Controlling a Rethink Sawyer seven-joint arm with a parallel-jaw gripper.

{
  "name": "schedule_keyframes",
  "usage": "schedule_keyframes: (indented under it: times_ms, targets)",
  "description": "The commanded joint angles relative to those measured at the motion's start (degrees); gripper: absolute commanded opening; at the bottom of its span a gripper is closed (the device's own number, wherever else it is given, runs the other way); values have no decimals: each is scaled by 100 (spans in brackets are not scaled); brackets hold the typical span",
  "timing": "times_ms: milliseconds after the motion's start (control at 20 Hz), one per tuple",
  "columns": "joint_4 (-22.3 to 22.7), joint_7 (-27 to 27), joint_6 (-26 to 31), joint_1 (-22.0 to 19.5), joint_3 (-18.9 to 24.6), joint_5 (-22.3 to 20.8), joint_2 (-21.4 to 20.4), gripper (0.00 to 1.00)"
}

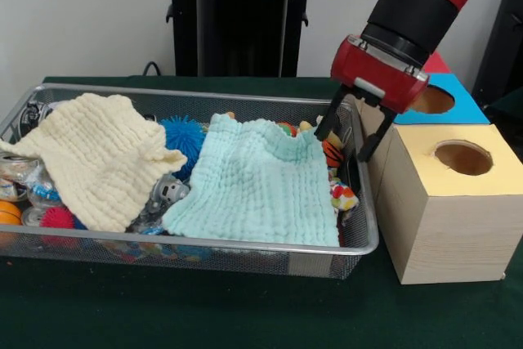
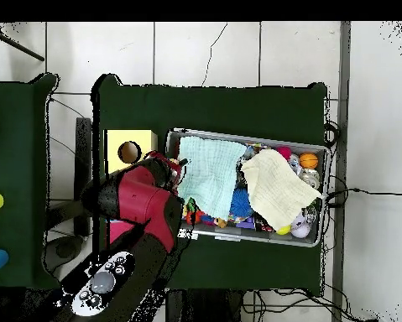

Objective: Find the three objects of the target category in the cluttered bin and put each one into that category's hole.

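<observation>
Nearest you, the yellow box [image 1: 448, 206] sits just outside the basket's [image 1: 245, 247] right end; your gripper [image 1: 352, 136] hangs wide and empty over that end, toys [image 1: 337, 171] directly below.

In the front view the bin [image 1: 359, 239] sits on the desk [image 1: 245, 316], two cloths [image 1: 253, 185] side by side over the toys; boxes [image 1: 449, 202] stand right; my hand [image 1: 350, 132] hangs between.

Wire-mesh metal bin [image 1: 245, 249], shiny; crinkled waffle-weave cloths, cream [image 1: 102, 161] and mint [image 1: 253, 185]; matt wooden box [image 1: 445, 230]; dark green felt-like counter [image 1: 204, 308]; spiky rubbery blue ball [image 1: 181, 136].
</observation>
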Motion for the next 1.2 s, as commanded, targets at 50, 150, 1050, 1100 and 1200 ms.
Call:
schedule_keyframes:
  times_ms: [50,150,1050,1100,1200]
  targets:
    - [456,1976,469,-73,-67,469,538,100]
    - [481,1991,362,-131,49,419,529,100]
    - [383,1447,-119,-630,1044,5,684,100]
    - [367,1405,-107,-659,1082,-24,698,100]
    - [356,1325,-194,-765,1243,-79,703,100]
